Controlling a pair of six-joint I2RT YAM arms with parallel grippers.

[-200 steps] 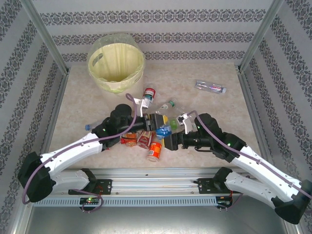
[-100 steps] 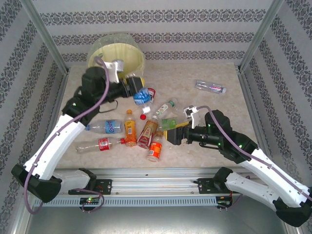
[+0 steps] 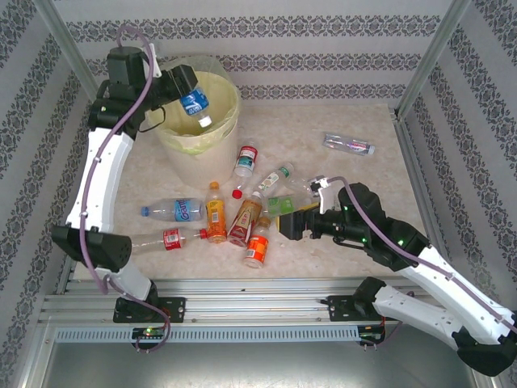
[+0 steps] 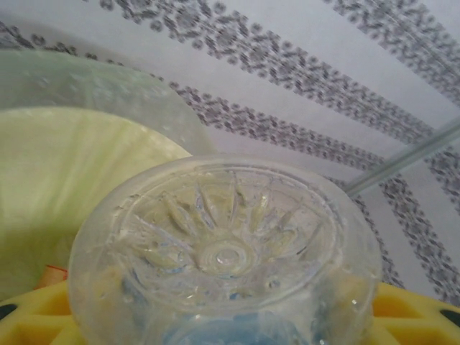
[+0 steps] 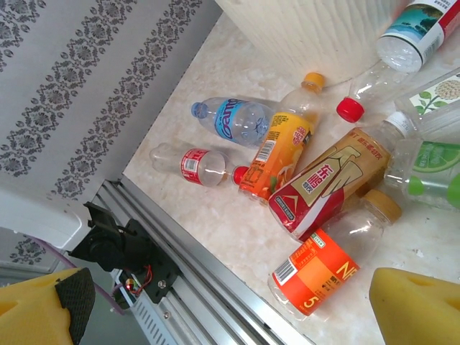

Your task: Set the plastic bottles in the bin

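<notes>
High at the back left, my left gripper (image 3: 186, 85) is shut on a clear blue-labelled bottle (image 3: 195, 106), which hangs over the mouth of the cream bin (image 3: 173, 142). In the left wrist view the bottle's ribbed base (image 4: 226, 251) sits between the yellow pads (image 4: 420, 316), with the pale green bag (image 4: 65, 180) beyond it. My right gripper (image 3: 289, 225) stands open, well above the table, just right of the pile of bottles. Nearest its fingers (image 5: 420, 309) lies an orange-labelled bottle (image 5: 323, 277), then a red-and-gold one (image 5: 330, 180).
More bottles lie in the pile: an orange one (image 3: 215, 214), a blue-labelled one (image 3: 174, 210), a red-labelled one (image 3: 163, 240), a red-capped one (image 3: 245, 160) and green-labelled ones (image 3: 275, 179). Another lies alone at the far right (image 3: 349, 145). The metal rail (image 5: 208, 287) runs along the near edge.
My left arm has taken the blue-labelled bottle from the right gripper and swung it back and left to above the bin. The right gripper has opened and drawn back slightly to the right.
</notes>
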